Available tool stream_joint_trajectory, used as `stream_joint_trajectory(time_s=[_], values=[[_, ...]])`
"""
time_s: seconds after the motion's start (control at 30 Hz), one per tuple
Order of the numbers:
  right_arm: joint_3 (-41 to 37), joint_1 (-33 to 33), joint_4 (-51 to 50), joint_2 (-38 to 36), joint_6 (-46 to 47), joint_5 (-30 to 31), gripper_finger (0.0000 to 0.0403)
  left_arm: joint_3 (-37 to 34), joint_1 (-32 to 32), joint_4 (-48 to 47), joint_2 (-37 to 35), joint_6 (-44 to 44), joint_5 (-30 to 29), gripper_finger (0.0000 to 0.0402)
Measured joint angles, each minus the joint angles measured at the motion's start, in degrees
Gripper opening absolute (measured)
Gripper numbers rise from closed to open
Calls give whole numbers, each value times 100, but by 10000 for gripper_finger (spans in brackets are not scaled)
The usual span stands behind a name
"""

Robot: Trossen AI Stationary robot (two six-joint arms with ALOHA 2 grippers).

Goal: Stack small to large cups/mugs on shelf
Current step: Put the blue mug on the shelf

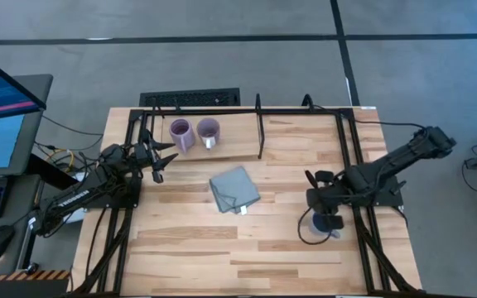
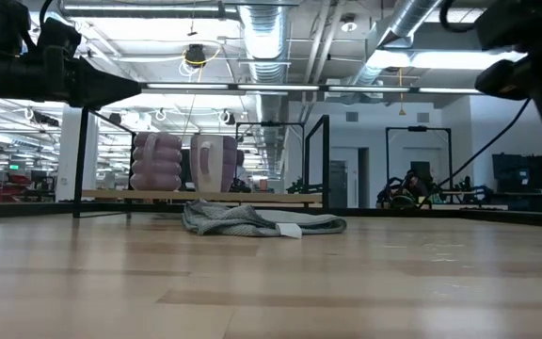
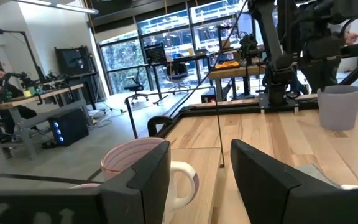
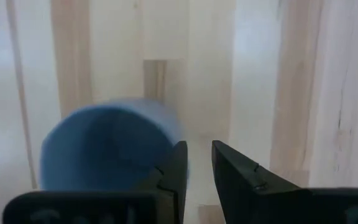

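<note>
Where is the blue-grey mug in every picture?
High view: the blue-grey mug stands on the table near its right edge, under the right gripper.
Low view: not in it.
Left wrist view: far off at the right, upright on the table.
Right wrist view: seen from above, beside the fingers.
Shared landmark: the folded cloth, lying mid-table in the high and low views.
</note>
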Motion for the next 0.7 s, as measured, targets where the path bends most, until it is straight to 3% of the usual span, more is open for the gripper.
stream_joint_trajectory(time_s=[0.3,0.6,0.7], values=[[2,-470,59,98,31,-7,100,0,0,-2,0,23,-17,162],[2,-677,71,74,-61,-5,168,0,0,-2,0,23,-21,162],[2,-659,168,74,363,-13,185,0,0,-2,0,23,-23,162]])
